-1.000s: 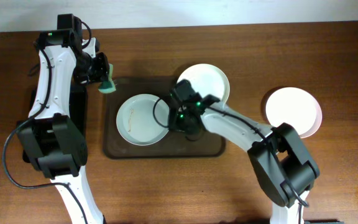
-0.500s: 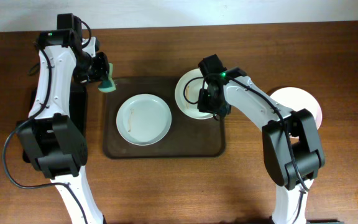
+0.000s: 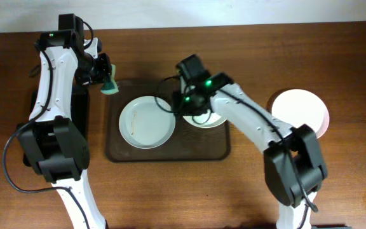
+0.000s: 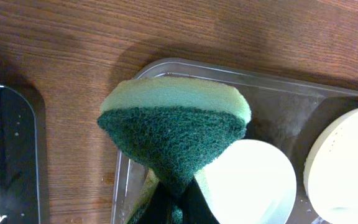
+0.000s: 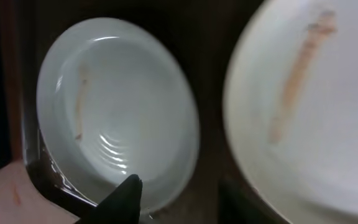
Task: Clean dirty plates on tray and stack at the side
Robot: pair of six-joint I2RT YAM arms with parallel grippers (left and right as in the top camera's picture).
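**Sponge poised over tray as right arm reaches above plates**

The left claw (image 3: 109, 83) is clamped shut on a green sponge (image 4: 173, 124), which hangs above the 11 o'clock corner of the brown tray (image 3: 170, 152). A black tray (image 4: 11, 155) lies just beside it at 9 o'clock.

One plate (image 3: 147, 121) lies flat in the tray's 9 o'clock half, with a thin brownish streak (image 5: 79, 102) on its face. A second plate (image 3: 216, 119) sits at the tray's 2 o'clock corner, largely hidden beneath the right arm. The right claw (image 3: 182, 107) is raised above the two, its jaws partly apart. It does not grip the second plate.

A third plate (image 3: 300, 109) rests on the wooden worktop (image 3: 335, 191), well apart from the tray at 3 o'clock.
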